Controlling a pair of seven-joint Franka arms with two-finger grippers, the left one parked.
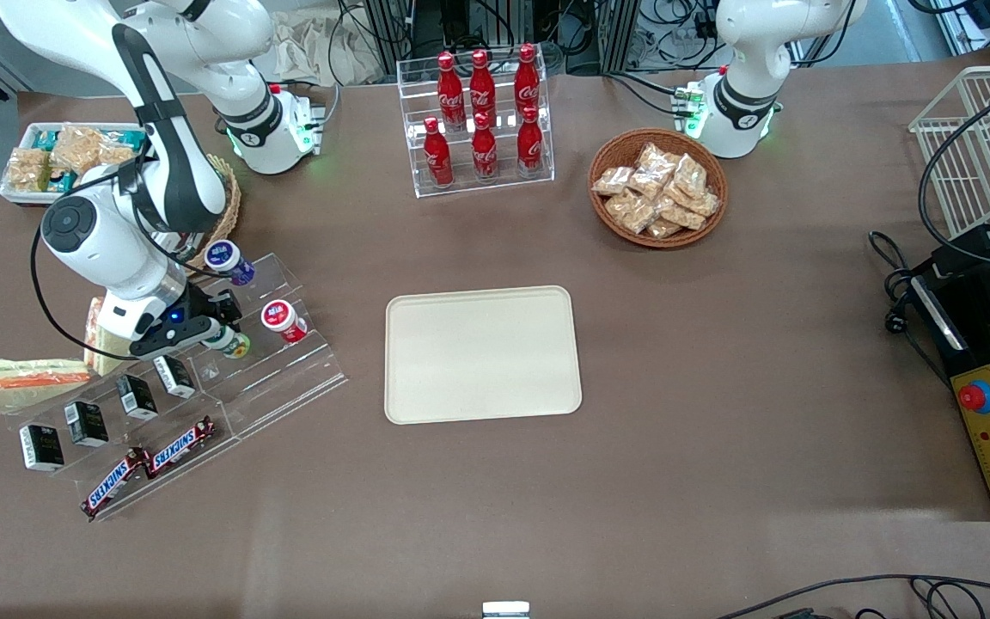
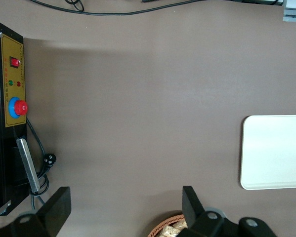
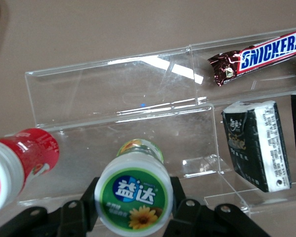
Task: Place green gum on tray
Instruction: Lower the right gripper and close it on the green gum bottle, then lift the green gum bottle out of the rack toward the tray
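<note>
Two black fingers (image 3: 185, 210) of our gripper (image 1: 218, 331) flank the green gum (image 3: 134, 196), still closing on it, though we judge contact unconfirmed. We see the bottle on the clear stepped rack (image 1: 289, 370) near the working arm's end of the worktop, beside a red-capped bottle (image 1: 282, 321). Lifting and carrying to the tray (image 1: 482, 354) mid-table remain.

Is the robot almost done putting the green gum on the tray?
Not yet, it's near the start. Done: the gripper has reached the clear stepped rack and its fingers sit on either side of the green gum, beside the red-capped bottle. In hand: taking hold of the gum; whether the grip is tight is unclear. Left: lifting it and carrying it to the tray, which has nothing on it.
</note>
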